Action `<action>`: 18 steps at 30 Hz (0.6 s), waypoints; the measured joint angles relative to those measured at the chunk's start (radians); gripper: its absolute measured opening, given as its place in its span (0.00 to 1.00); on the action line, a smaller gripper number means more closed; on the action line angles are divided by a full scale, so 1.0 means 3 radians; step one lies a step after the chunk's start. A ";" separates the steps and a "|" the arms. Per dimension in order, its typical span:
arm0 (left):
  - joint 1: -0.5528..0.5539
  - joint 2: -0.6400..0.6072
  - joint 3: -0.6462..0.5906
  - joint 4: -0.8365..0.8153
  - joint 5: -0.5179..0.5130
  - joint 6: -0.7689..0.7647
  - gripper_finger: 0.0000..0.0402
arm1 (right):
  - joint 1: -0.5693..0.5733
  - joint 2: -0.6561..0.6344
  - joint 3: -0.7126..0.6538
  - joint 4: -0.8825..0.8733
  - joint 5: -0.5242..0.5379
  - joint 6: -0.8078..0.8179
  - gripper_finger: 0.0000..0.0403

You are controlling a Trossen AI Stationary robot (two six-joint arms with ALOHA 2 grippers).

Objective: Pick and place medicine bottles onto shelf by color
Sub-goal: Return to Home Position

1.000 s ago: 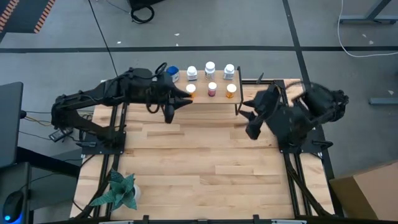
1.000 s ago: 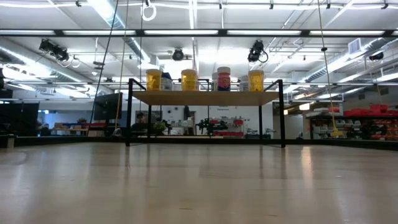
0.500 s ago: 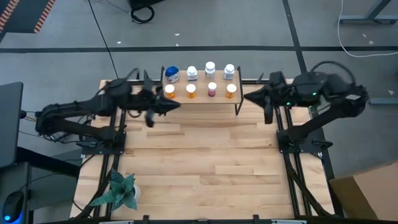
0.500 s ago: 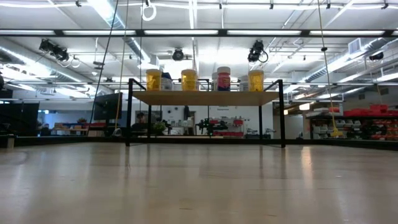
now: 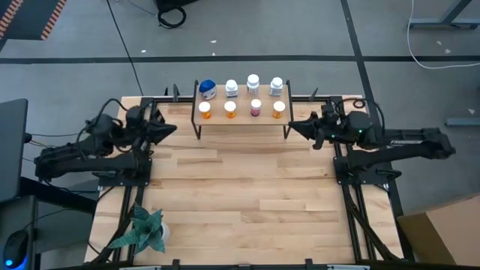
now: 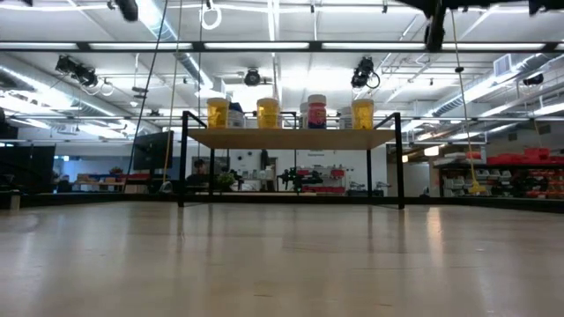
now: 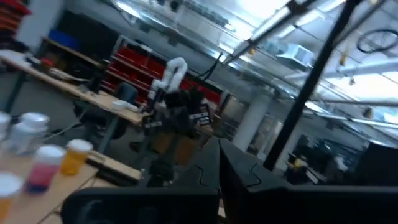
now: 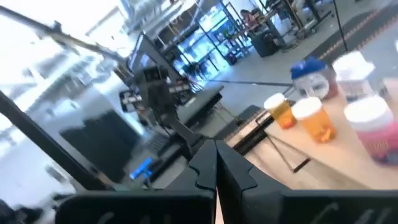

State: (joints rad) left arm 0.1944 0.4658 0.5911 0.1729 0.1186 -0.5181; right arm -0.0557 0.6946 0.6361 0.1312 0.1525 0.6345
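Although labels are seen on the bottles (image 5: pixel 230 109), no writing or brand on them can be made out; only colours can be told. Eight bottles are stood upright in two rows of four on the shelf (image 5: pixel 242 99), which is set at the far edge of the table (image 5: pixel 247 187), midway between the two arms. At the left end of the back row a blue-lidded bottle (image 5: pixel 208 88) is placed, with three white ones lined up beside it. Along the front row, from left to right, two orange bottles, one dark red bottle (image 5: pixel 256 108) and one more orange bottle are ranged, close to the board's near edge as seen in the low view.

Just off the shelf's left end the left gripper (image 5: pixel 171 127) is held, apart from the rack and pointed towards it; its jaws are pressed together with nothing between them. Off the right end the right gripper (image 5: pixel 294 125) is held in the same way, jaws closed and empty.

A broad stretch of bare wood is left between the shelf and the table's near edge. At the near left corner a plant (image 5: pixel 142 231) is set, well apart from the shelf and both grippers.
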 joint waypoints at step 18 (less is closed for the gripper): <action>0.0000 -0.0471 -0.1939 0.1869 -0.0186 -0.1067 0.00 | -0.0545 -0.0868 -0.1600 0.0658 -0.0485 0.0642 0.01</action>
State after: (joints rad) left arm 0.1944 0.3246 0.0093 0.7334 0.0628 -0.8382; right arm -0.2192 0.4342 0.1562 0.3285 0.0071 0.8271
